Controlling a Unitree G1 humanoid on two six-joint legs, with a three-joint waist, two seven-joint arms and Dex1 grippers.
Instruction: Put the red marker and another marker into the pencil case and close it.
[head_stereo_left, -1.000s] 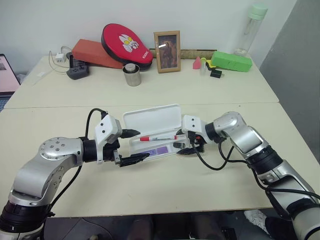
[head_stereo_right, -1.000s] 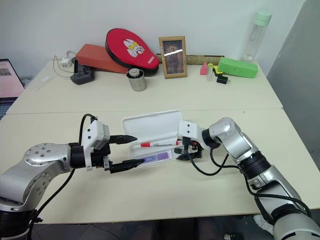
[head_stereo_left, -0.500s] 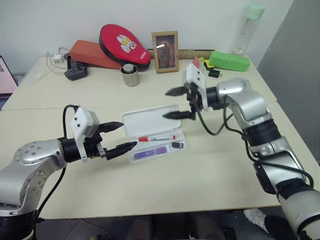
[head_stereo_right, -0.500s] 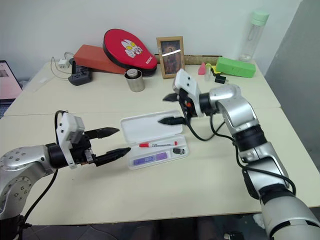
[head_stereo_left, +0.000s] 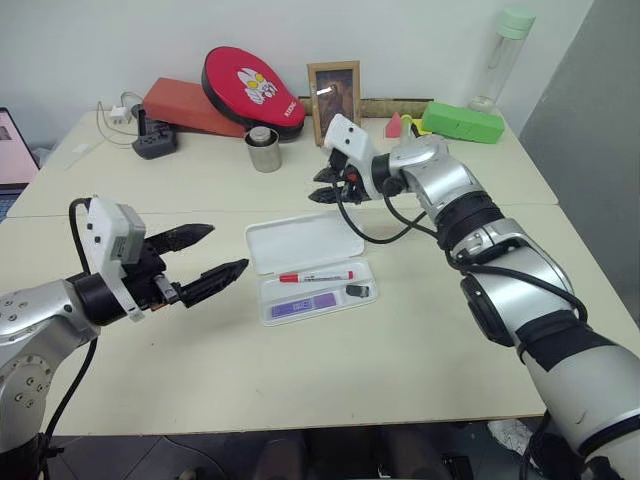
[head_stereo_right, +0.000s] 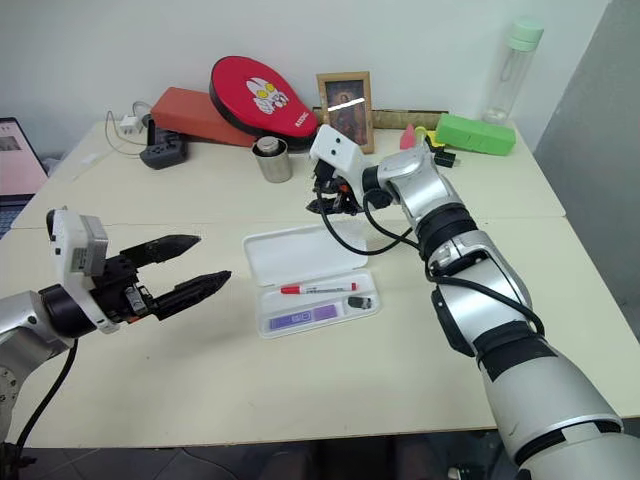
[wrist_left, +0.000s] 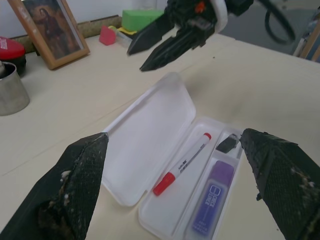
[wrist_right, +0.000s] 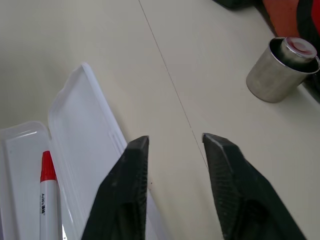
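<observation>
2 markers, the red marker (head_stereo_left: 316, 276) and the purple highlighter (head_stereo_left: 303, 305), already lie in the pencil case (head_stereo_left: 305, 243) at frame centre; we hold the empty, part-closed right gripper (head_stereo_left: 326, 185) raised by its open lid, left gripper (head_stereo_left: 202, 255) wide, empty

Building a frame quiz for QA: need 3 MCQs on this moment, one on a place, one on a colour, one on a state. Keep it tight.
1. Where is the red marker?
A. in the pencil case tray
B. beside the metal cup
C. in the left gripper

2. What colour is the highlighter in the tray?
A. green
B. purple
C. orange

3. How is the pencil case lid?
A. shut
B. taken off
C. open, lying flat on the table

Key: 1 A, it lies in the tray above the highlighter. 2 B, its body is lilac-purple. 3 C, the lid lies spread behind the tray, with the right gripper above its far edge.
</observation>
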